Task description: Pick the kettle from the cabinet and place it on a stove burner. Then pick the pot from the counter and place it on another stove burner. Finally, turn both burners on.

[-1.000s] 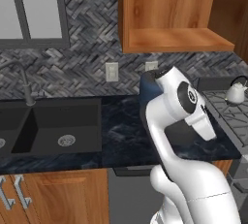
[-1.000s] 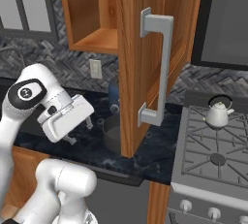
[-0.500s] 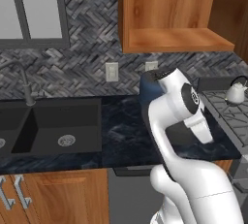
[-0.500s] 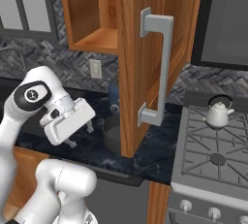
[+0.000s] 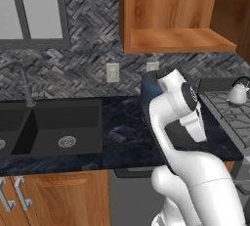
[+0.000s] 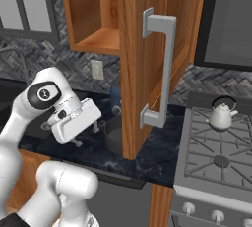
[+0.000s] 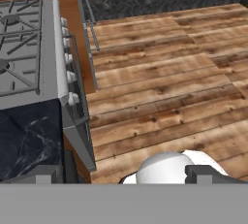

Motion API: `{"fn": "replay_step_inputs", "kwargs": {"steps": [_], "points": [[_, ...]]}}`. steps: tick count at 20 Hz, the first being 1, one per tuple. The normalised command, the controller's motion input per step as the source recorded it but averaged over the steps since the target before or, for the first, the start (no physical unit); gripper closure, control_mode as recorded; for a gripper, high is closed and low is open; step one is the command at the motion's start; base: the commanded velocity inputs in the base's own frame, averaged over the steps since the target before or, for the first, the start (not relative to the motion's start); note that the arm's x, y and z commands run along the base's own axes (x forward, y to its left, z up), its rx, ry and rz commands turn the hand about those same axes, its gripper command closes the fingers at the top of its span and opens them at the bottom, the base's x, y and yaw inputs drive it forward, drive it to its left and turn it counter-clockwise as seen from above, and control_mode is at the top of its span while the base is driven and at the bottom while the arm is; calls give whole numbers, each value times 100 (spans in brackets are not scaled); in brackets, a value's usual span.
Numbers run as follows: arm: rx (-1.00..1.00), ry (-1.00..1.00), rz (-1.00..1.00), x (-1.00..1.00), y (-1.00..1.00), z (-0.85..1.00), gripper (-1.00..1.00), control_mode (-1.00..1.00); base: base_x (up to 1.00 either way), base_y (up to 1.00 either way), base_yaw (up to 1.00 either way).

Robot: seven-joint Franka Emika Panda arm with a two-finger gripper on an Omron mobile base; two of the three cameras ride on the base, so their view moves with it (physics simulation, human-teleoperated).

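Scene taken with the gas range as landmark. The white kettle already stands on a rear burner of the range, upright, with its black arched handle above the lid. The dark grey pot, the thing now in hand, sits on the dark marbled worktop to the left of the range, half hidden behind the open door of the wall cabinet; only part of its wall and rim shows. My pincer hangs over the worktop further left of the range, just beside the pot and apart from it, its fingers spread wide and holding nothing. In the hand view the camera looks past the range's front knobs to the wooden floor.

Handling, as a judgement: the pot is rigid metal, likely heavier than the kettle, smooth and prone to slip or tilt if pinched off-centre. I would take it by the rim wall, one finger inside and one outside, near a side handle, and keep it level. The door edge stands close to the pot and could foul my approach.
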Motion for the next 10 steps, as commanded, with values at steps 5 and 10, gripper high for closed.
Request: {"fn": "replay_step_inputs", "kwargs": {"steps": [5,10], "points": [[0,-2,-8,34,0,-21,-100,-100,0,0,0],[0,-2,-7,35,0,-28,-100,-100,0,0,0]]}}
